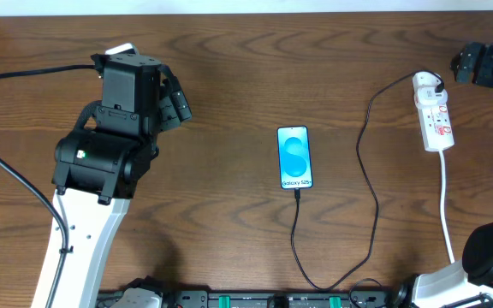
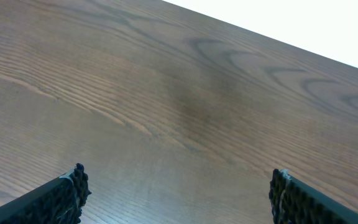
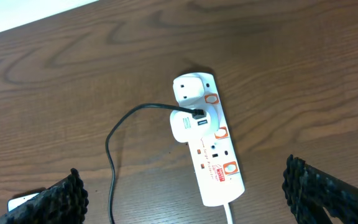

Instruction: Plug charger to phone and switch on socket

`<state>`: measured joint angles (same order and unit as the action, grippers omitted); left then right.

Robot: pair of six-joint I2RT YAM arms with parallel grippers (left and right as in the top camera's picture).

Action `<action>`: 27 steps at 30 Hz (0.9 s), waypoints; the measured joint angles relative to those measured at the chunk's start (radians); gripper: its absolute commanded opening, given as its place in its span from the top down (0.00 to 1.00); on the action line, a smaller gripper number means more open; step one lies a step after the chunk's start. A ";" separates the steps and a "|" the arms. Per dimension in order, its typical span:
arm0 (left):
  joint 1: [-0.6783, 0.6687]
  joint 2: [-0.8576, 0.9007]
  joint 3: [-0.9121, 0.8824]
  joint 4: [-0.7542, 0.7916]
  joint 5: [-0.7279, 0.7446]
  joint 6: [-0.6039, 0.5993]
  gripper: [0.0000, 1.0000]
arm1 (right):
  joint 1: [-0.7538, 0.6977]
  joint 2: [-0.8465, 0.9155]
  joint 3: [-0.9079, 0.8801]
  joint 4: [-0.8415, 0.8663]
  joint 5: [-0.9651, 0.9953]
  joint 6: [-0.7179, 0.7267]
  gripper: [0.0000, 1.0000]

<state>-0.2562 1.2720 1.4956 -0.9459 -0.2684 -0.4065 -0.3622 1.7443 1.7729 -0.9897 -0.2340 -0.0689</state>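
The phone point(image 1: 294, 157) lies flat mid-table, its blue screen facing up. The charger's black cable point(image 1: 375, 197) runs from the phone's near edge, loops toward the table's front and climbs to a white plug head point(image 3: 188, 124). That plug head sits in the socket point(image 3: 209, 146), a white strip with red markings point(image 1: 436, 115) at the right. My right gripper point(image 3: 185, 183) hangs open above the socket, its fingers wide on either side; overhead it shows at the far right point(image 1: 473, 65). My left gripper point(image 2: 179, 190) is open over bare wood at the left point(image 1: 176, 103).
The socket's thick white cord point(image 1: 448, 214) trails toward the front right, where the right arm's base point(image 1: 486, 257) stands. The left arm's white link point(image 1: 84, 231) crosses the front left. The arm's black cables hang at the far left.
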 measured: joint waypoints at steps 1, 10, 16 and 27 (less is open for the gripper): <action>0.000 0.000 0.000 0.000 0.000 0.000 0.06 | 0.000 0.000 0.000 0.000 0.000 0.000 0.01; 0.000 0.000 0.000 -0.049 0.000 0.000 0.06 | 0.000 0.000 0.000 0.000 0.000 0.000 0.01; 0.000 -0.015 -0.007 -0.045 0.000 0.000 0.06 | 0.000 0.000 0.000 0.000 0.000 0.000 0.01; 0.038 -0.250 -0.393 0.528 0.003 0.000 0.06 | 0.000 0.000 0.000 0.000 0.003 0.001 0.01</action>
<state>-0.2184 1.0218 1.1023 -0.4183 -0.2649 -0.4068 -0.3622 1.7443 1.7729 -0.9901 -0.2306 -0.0681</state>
